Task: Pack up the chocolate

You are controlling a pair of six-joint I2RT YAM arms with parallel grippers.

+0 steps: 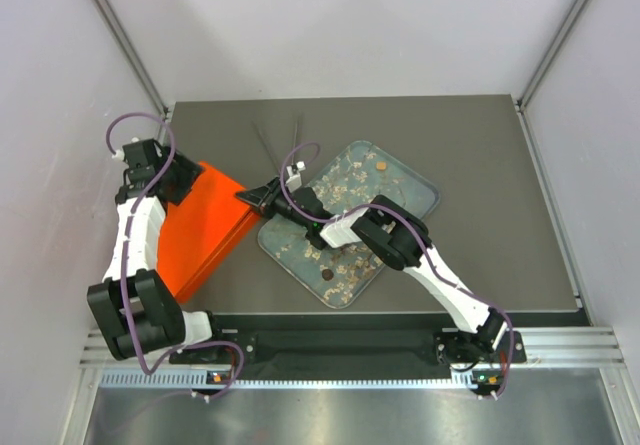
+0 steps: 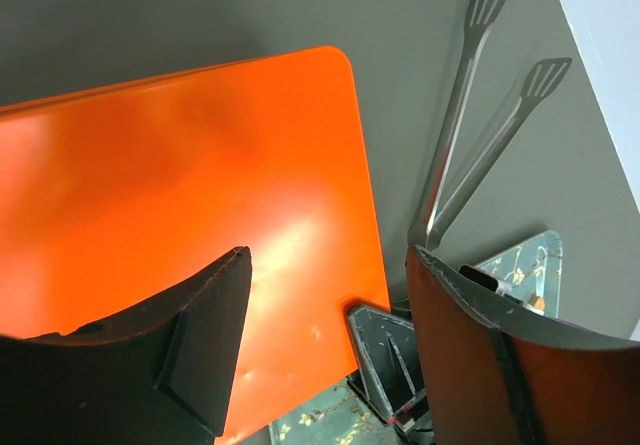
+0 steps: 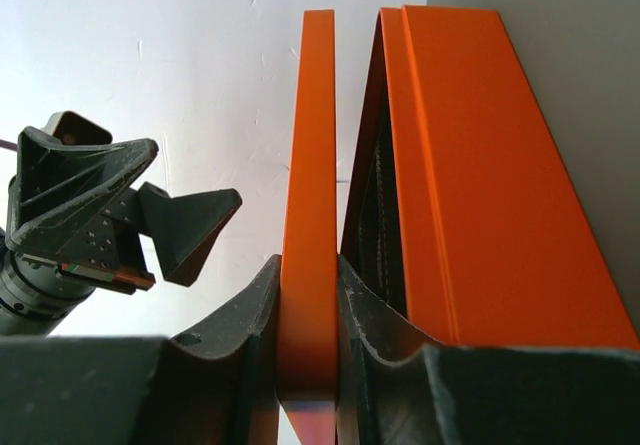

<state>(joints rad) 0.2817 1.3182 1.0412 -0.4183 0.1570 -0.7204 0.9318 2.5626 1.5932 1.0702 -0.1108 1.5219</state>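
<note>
Chocolate pieces (image 1: 380,165), tiny, round, one caramel brown, one dark, on flower-patterned tray (image 1: 415,177)

The box (image 1: 205,235) lies on the left part of the tabletop (image 1: 500,245), with the tray (image 1: 428,201) just to its right, about mid-table. The tongs (image 1: 268,150) lie behind the tray's left end. One chocolate (image 1: 380,165) sits in the tray near its far rim. The right tool (image 3: 308,265) reaches over the tray's left end and pinches what seems to be the raised lid (image 3: 308,145). The left tool (image 2: 330,255) hangs over the box's far side, jaws apart.
</note>
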